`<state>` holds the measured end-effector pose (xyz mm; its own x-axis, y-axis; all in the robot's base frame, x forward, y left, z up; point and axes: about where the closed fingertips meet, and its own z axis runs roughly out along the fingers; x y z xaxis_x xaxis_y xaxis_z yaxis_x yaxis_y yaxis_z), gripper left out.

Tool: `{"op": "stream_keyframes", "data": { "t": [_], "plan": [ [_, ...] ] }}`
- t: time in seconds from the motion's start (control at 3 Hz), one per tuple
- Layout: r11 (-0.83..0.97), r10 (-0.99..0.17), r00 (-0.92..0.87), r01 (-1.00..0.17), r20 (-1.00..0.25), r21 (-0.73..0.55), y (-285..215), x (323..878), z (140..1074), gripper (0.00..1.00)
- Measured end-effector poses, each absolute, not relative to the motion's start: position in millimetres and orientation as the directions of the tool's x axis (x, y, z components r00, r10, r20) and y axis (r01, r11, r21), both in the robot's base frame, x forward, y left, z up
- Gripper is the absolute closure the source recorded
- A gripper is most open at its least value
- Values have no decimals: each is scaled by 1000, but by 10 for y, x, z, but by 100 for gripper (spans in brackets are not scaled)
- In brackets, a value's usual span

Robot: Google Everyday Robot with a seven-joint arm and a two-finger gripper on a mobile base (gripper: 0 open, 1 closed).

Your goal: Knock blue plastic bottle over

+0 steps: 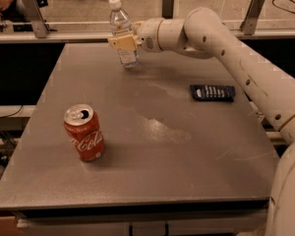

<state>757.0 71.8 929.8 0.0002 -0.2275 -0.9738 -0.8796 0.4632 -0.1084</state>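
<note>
The blue plastic bottle is clear with a white cap and a white label. It stands at the far edge of the grey table, its top leaning to the left. My gripper is against the bottle's middle, covering part of the label, with the arm reaching in from the right.
A red Coca-Cola can stands upright at the near left. A flat dark blue packet lies at the right. A rail with metal posts runs behind the table's far edge.
</note>
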Motion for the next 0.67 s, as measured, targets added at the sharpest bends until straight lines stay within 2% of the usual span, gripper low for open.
{"op": "stream_keyframes", "data": {
  "t": [0.33,0.67],
  "plan": [
    [451,-289,19,-879,-957,-154,463,7550,9502,92],
    [402,-433,34,-887,-901,-227,179,7484,9626,100]
  ]
}}
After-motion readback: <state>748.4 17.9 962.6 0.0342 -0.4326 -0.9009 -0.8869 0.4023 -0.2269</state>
